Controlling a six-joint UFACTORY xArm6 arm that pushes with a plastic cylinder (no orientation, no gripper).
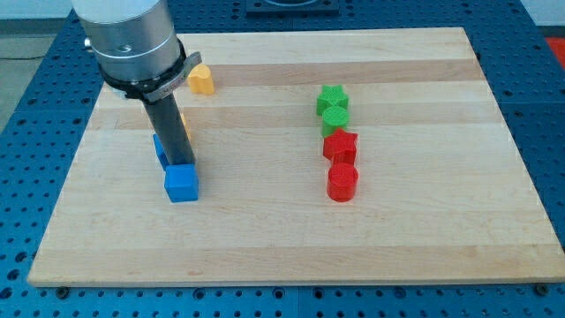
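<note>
My tip (179, 164) (a bare rod, no pincer, holding nothing) touches the blue cube block (182, 184) near the wooden board's (265, 238) left edge.

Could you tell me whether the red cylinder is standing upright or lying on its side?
Upright: the red cylinder shows its round top face upward, resting on the board.

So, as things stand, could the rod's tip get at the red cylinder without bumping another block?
Probably yes. My tip sits at the blue cube on the view's left; bare board lies between it and the red cylinder. The other red block touches the cylinder only from behind.
</note>
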